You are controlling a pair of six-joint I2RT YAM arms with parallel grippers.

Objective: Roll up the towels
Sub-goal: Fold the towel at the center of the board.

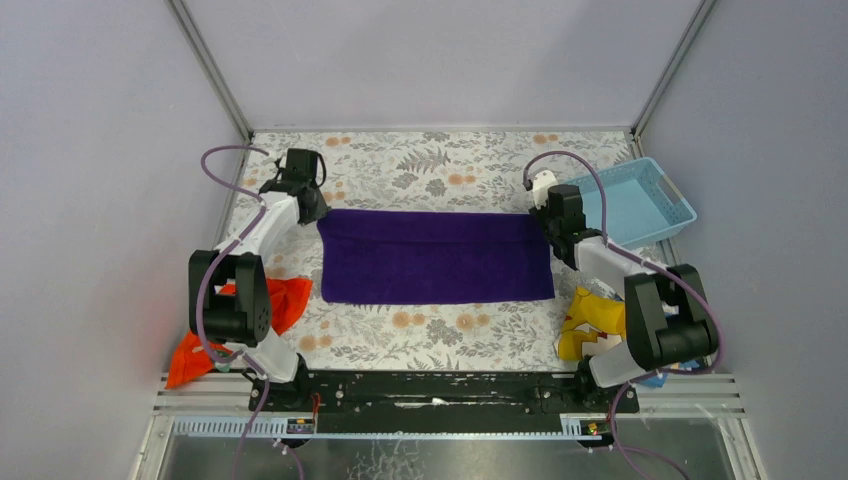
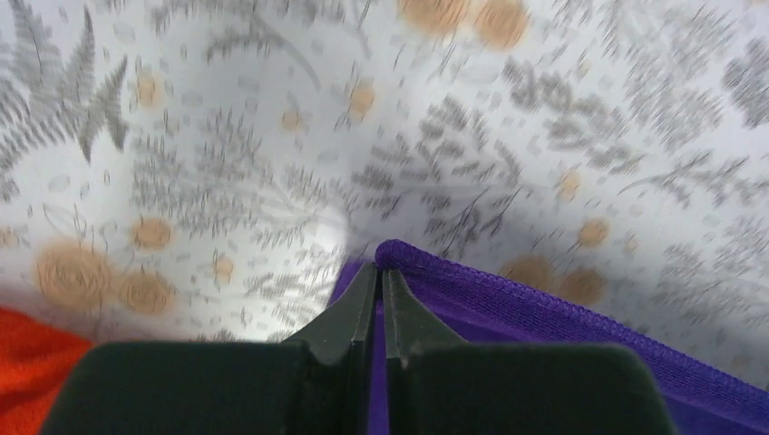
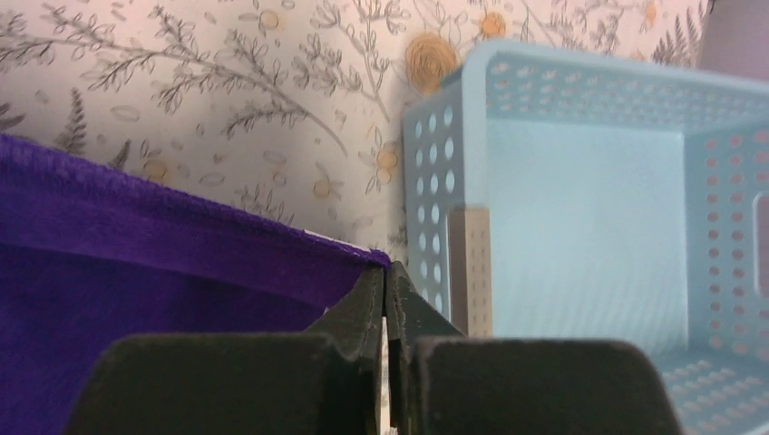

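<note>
At the near edge of the table we find both arm bases bolted side by side. The orange-red towel lies crumpled at the near left, partly under the left arm. A yellow printed cloth lies bunched at the near right, beside the right arm.

Further in, the purple towel is spread at the centre of the table as a wide rectangle, its far edge held up off the table by both grippers, its long sides running left to right.

Each arm reaches forward alongside one short side of the purple towel, with the wrist angled inward toward a far corner. The left gripper sits at the far left corner. In the left wrist view its fingers are pressed together on the hemmed corner, with purple cloth showing between them. The right gripper sits at the far right corner. In the right wrist view it is likewise clenched, with the corner meeting its tips.

Beyond the right gripper, a light blue perforated basket stands at the far right, just beside the towel corner.
</note>
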